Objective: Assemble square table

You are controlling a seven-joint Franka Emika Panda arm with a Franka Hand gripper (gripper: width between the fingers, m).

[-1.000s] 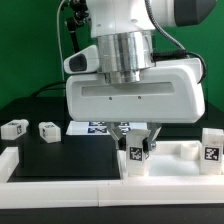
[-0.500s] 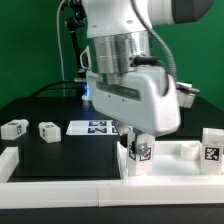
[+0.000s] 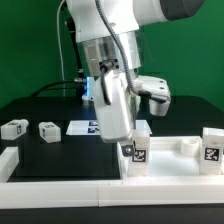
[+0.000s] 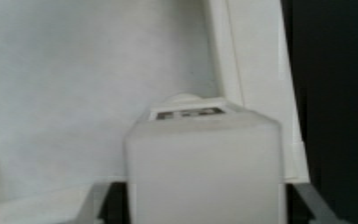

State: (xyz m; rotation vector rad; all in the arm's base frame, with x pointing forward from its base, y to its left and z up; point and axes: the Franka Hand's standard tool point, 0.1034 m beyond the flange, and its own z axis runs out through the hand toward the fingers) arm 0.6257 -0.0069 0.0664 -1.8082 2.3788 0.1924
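Observation:
My gripper (image 3: 127,141) is shut on a small white leg (image 3: 134,156) with a black-and-white tag, held upright at the near-left corner of the white tabletop (image 3: 183,148). In the wrist view the leg (image 4: 202,158) fills the space between my gripper's (image 4: 204,206) dark fingers (image 4: 115,203), with the tabletop's flat face (image 4: 78,80) and raised rim (image 4: 250,50) behind it. Two loose legs (image 3: 14,128) (image 3: 46,130) lie on the black table at the exterior view's left. Another tagged leg (image 3: 210,148) stands at the far right.
The marker board (image 3: 84,127) lies behind the arm on the black table. Long white border rails run along the front (image 3: 60,170) and at the left (image 3: 7,158). A green wall stands behind.
My wrist has turned about its vertical axis, from facing broadside to nearly edge-on. The leg has stayed upright at the same corner in my grip.

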